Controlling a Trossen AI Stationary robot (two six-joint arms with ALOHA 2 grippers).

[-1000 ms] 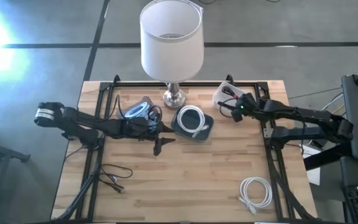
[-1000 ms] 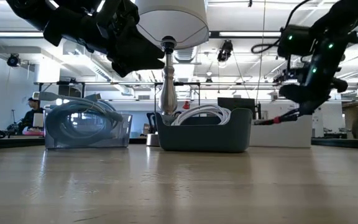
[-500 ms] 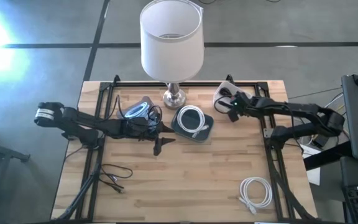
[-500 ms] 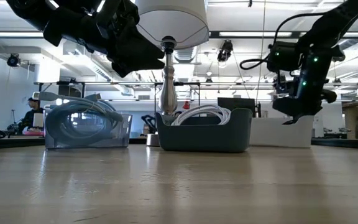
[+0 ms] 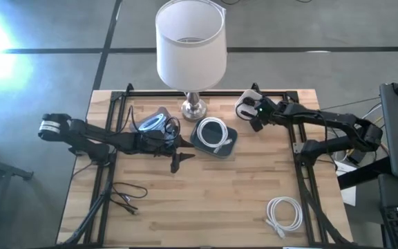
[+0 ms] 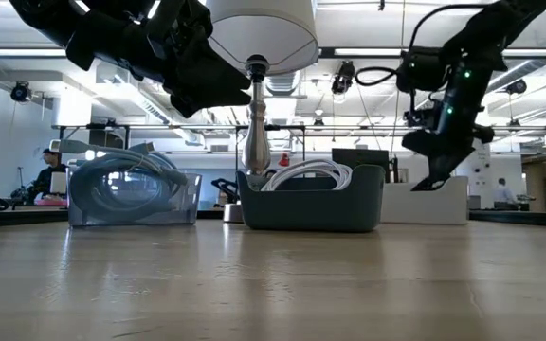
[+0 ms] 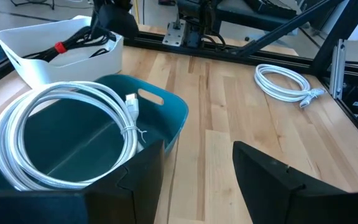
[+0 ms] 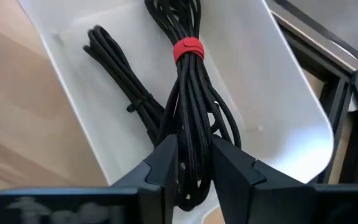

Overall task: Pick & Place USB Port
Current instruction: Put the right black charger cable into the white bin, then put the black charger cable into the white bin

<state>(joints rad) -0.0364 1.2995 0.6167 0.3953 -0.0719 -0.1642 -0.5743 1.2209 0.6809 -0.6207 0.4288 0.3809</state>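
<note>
Upper right of the bench, my right pincer (image 8: pixel 188 171) is opening around the black cable (image 8: pixel 188 118) in the bin (image 8: pixel 278 112); I'd lower gently before gripping.

Legible text, labels, brands, numbers, signs: none in any view. The band on the left arm (image 5: pixel 49 126) appears white but carries no readable marking. The red tie (image 8: pixel 187 49) on the black cable bundle (image 8: pixel 188 134) is plain.
</note>
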